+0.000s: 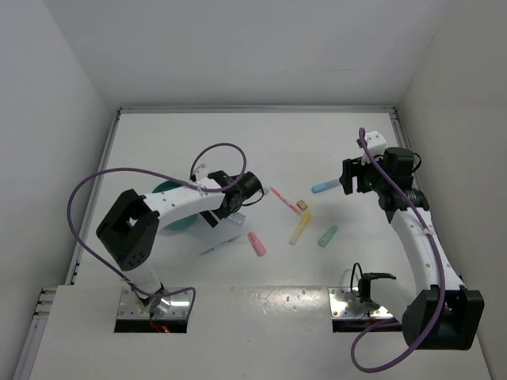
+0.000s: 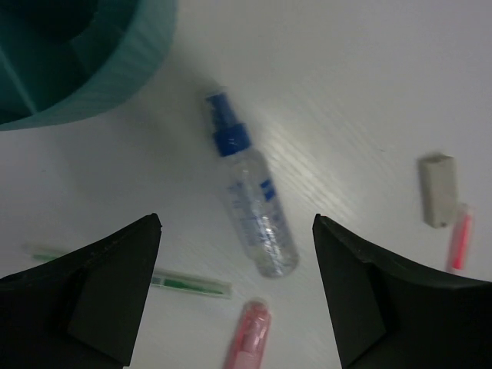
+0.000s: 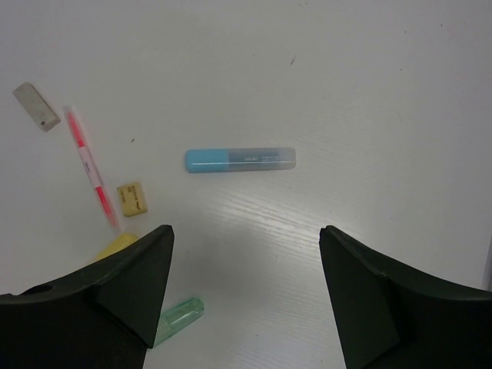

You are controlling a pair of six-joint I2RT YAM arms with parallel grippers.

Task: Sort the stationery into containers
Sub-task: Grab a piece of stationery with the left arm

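Note:
My left gripper (image 1: 236,191) is open, hovering above a clear tube with a blue cap (image 2: 250,201) that lies flat between its fingers. The dark-teal cup (image 1: 169,207) sits just left of it, partly under the arm, and shows in the left wrist view (image 2: 84,69). A thin green pen (image 2: 184,284) and a pink marker (image 2: 249,338) lie near the tube. My right gripper (image 1: 347,176) is open and empty, just beside a blue marker (image 3: 240,159). A pink pen (image 3: 91,169), yellow eraser (image 3: 132,198), yellow marker (image 3: 115,246) and green marker (image 3: 178,317) lie to its left.
A pale eraser (image 2: 438,190) lies right of the tube. In the top view the pink marker (image 1: 256,243), yellow marker (image 1: 299,229) and green marker (image 1: 327,236) lie mid-table. White walls enclose the table on three sides.

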